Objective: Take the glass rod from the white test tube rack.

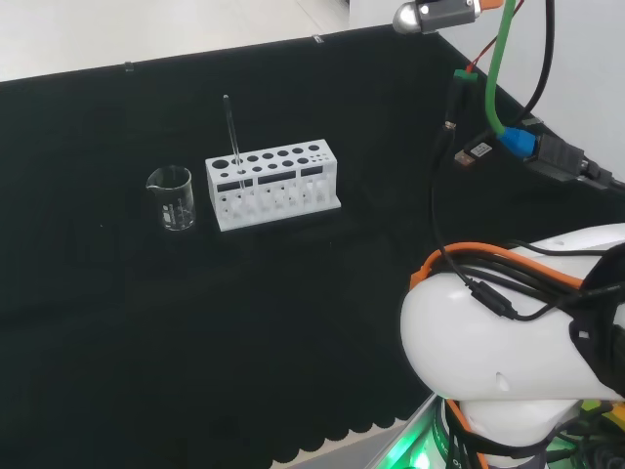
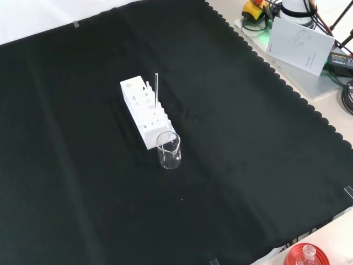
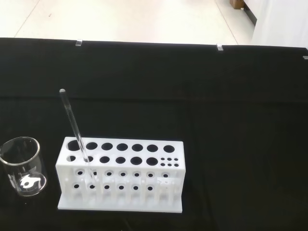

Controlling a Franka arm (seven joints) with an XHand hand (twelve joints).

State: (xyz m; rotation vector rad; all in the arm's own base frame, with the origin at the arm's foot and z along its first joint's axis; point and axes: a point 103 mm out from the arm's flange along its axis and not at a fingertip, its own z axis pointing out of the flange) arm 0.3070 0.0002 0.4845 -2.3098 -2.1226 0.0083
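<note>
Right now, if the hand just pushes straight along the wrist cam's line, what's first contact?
Probably the white test tube rack, or the glass rod leaning up from its end nearest the beaker. Depth is unclear.

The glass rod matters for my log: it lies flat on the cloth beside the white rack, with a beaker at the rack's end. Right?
Not quite. The glass rod stands in a hole of the white rack, leaning slightly, as the wrist view shows. The beaker does stand at the rack's end.

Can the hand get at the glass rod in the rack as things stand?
Probably yes: the glass rod stands well above the white rack, nothing hangs over it, and the beaker beside the rack sits lower.
</note>
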